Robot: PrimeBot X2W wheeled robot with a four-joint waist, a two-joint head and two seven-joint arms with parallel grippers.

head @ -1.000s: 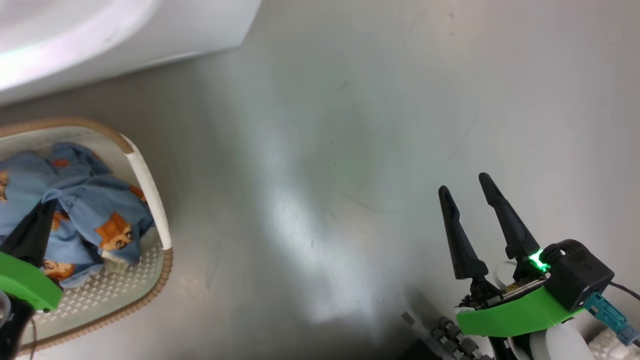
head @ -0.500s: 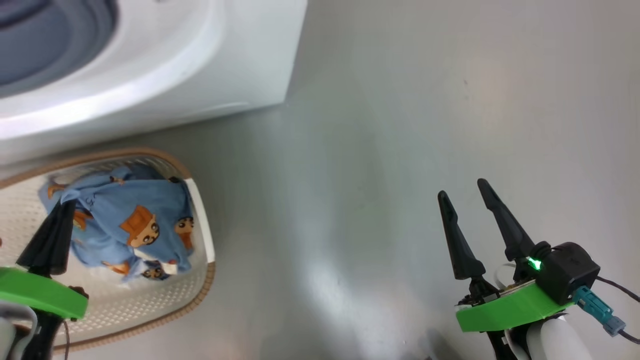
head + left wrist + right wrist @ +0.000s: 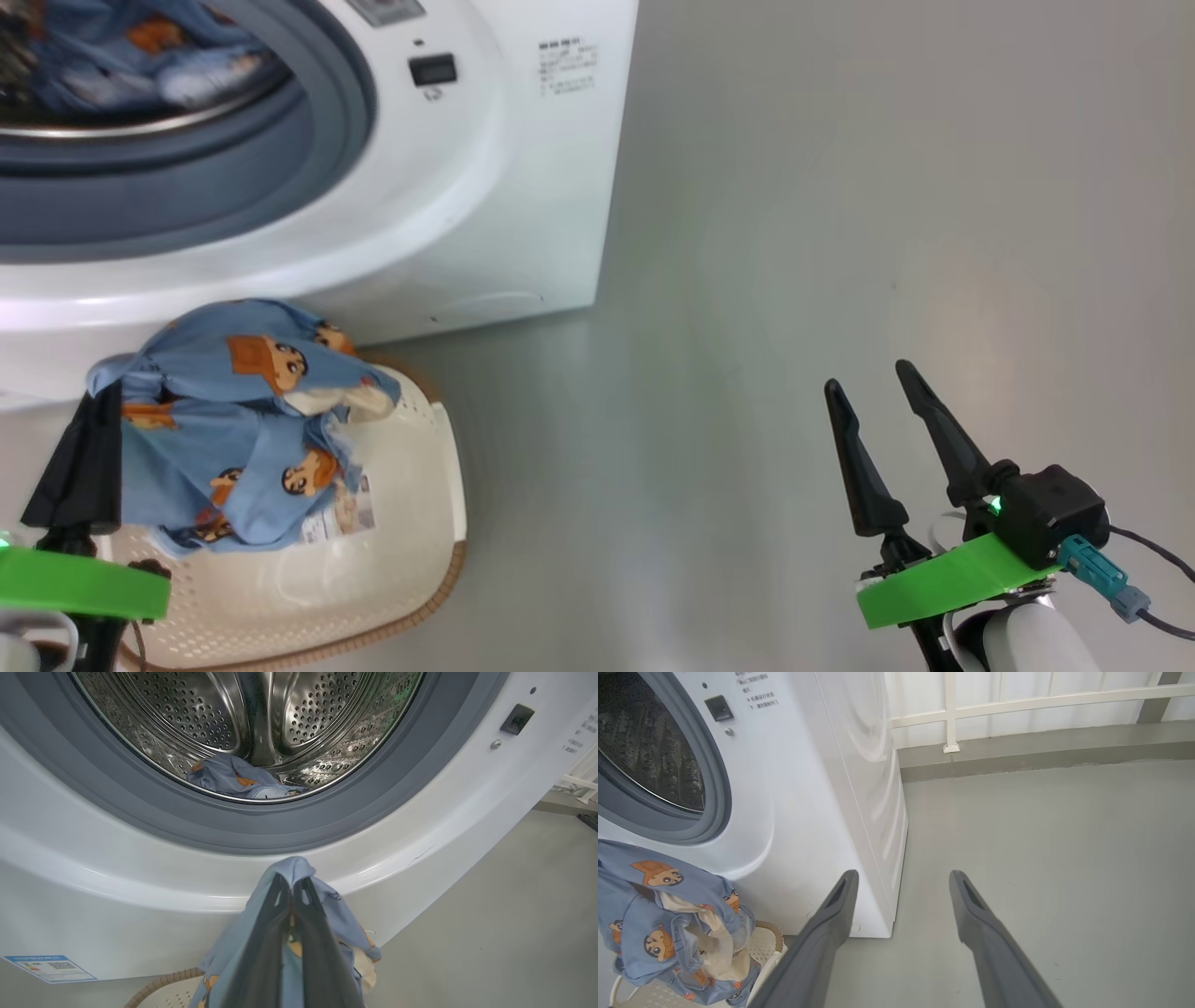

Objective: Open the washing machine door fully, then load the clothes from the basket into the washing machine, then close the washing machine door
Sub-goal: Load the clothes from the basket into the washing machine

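Currently: left gripper (image 3: 98,406), fingers clamped together on a bundle of blue printed clothes (image 3: 233,411), which hangs over the basket (image 3: 420,523) in front of the washing machine (image 3: 523,187). More blue cloth (image 3: 233,777) lies in the drum (image 3: 327,718). Right gripper (image 3: 868,375), fingers apart, holding nothing, over the grey floor (image 3: 794,233).

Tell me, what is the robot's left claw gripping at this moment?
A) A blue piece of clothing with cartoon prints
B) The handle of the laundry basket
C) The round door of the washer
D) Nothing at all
A: the left gripper has its two dark fingers pressed together on the blue garment, which hangs from them above the basket.
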